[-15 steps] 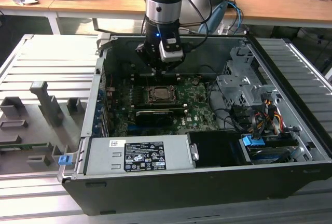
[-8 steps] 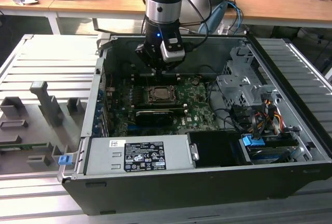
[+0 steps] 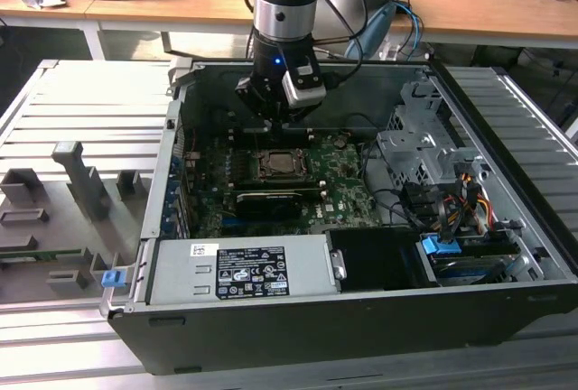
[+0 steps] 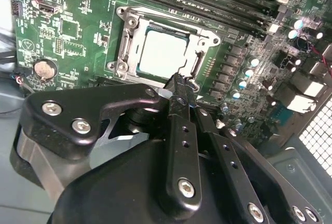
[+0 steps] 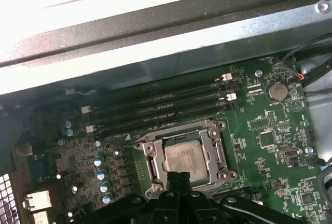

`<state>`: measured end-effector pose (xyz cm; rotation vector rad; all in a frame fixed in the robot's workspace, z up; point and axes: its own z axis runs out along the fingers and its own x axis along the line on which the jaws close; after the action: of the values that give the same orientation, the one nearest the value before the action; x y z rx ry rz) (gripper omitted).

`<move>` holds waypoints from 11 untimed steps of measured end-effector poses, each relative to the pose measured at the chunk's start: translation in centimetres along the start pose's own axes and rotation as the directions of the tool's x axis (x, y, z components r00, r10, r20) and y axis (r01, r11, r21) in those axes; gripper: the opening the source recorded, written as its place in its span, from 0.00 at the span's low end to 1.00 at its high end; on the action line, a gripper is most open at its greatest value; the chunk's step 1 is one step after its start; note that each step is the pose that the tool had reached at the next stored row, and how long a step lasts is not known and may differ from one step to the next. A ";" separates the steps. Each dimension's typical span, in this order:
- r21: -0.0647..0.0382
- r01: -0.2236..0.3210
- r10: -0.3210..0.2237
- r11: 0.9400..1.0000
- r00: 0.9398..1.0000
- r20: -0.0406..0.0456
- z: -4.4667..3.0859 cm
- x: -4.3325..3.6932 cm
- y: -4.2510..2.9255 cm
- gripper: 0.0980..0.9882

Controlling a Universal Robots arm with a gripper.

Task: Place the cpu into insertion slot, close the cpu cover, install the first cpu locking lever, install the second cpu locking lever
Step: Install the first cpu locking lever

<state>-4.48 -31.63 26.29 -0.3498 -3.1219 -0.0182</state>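
gripper: pressed together, pinching nothing | chip: flat under closed cover | relation: chip just beyond gripper tip, tip over cover's edge

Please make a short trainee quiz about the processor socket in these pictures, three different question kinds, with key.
1. True or false: the small pale square metallic cpu lies in the square silver-rimmed insertion slot.
2. The black gripper is nearest to: A) a coin battery, B) the slot's edge, C) a cable bundle.
3. What shows through the thin silver cpu cover's centre opening?
Key: 1 true; 2 B; 3 the cpu.
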 end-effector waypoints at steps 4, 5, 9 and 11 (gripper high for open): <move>0.000 0.037 -0.037 0.999 0.999 0.000 0.00 0.00 0.00 0.01; 0.000 0.050 -0.050 0.999 0.999 -0.001 0.00 0.00 0.00 0.01; 0.000 0.110 -0.110 0.994 0.994 -0.001 0.00 0.00 -0.01 0.01; 0.000 0.141 -0.141 0.990 0.990 -0.001 0.00 -0.01 -0.01 0.01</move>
<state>-4.48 -31.64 26.28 -0.1279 -3.1387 -0.0182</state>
